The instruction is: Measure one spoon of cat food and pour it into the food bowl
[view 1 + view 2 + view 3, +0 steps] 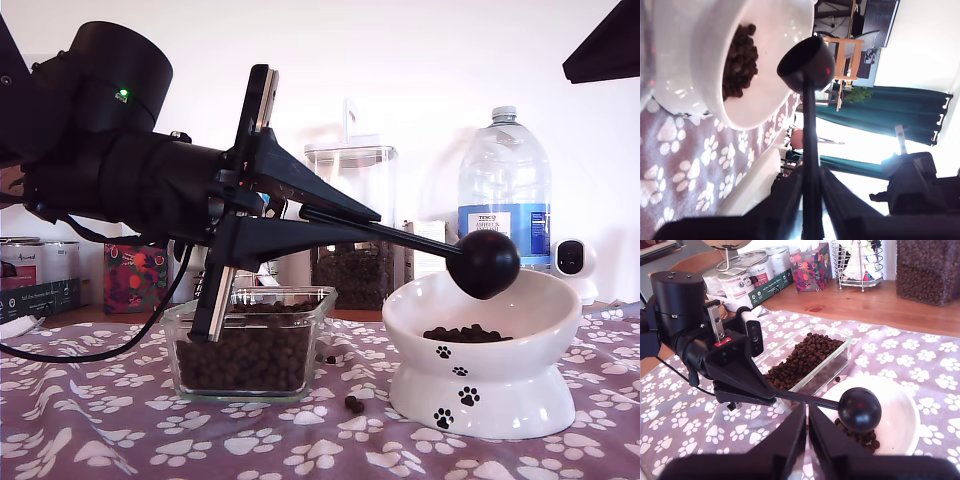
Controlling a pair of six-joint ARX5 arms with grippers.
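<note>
Exterior view shows my first gripper [300, 215] clamped on the thin straight handle of the black spoon [483, 263], its round ball-like cup turned over above the white paw-printed food bowl [485, 385] holding brown cat food [462, 333].

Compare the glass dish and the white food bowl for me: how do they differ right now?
The glass dish is clear and square-sided; the food bowl is opaque white, round, on a flared base with black paw prints. The dish is nearly full of cat food; the bowl holds only a small pile. The spoon, held by my first gripper, hangs over the bowl, not the dish. Both sit on the paw-print cloth.
</note>
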